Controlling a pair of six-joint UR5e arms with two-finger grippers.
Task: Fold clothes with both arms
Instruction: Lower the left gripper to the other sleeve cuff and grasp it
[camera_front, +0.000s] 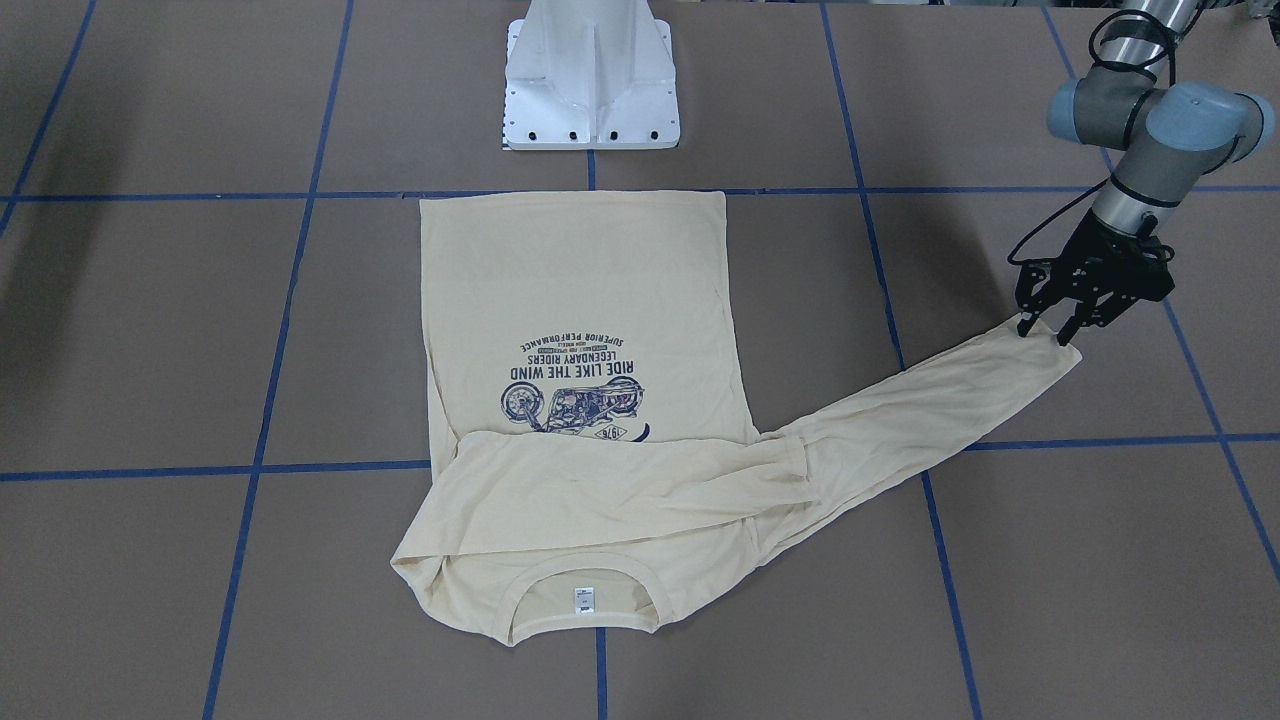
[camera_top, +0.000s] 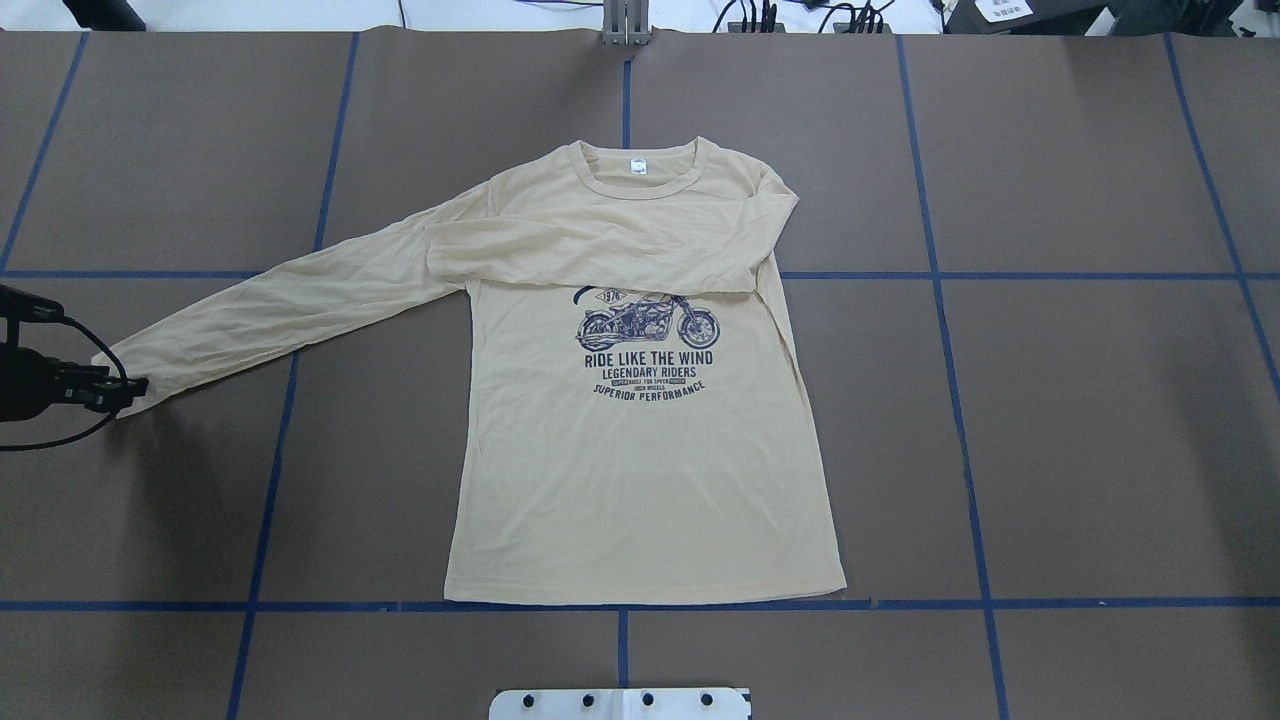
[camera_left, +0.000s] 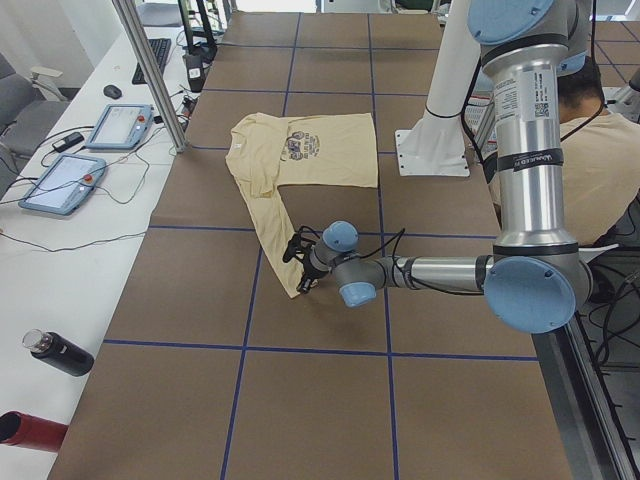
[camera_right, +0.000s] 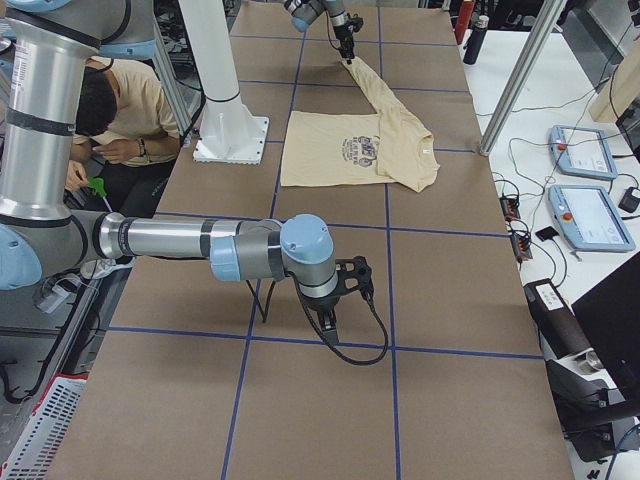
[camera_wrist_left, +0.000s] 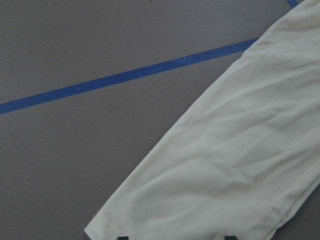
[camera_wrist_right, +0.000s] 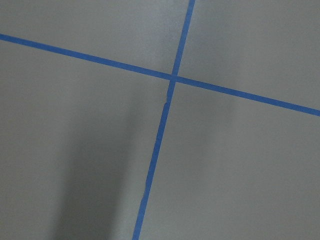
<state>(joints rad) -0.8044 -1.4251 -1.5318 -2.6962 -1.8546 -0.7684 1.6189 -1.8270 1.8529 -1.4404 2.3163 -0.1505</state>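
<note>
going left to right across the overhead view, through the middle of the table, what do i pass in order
left claw at the cuff → outstretched sleeve → motorcycle print on the shirt front → bare brown table out to the right edge

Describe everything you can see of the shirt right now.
The T-shirt is pale cream-yellow, thin knit by its look, lying flat, print up, ribbed collar with a white tag away from the robot, hem toward it. The navy motorcycle print reads RIDE LIKE THE WIND. One sleeve is folded across the chest, covering the print's top. The other sleeve stretches toward the robot's left, its cuff between the open fingers of the left gripper.
</note>
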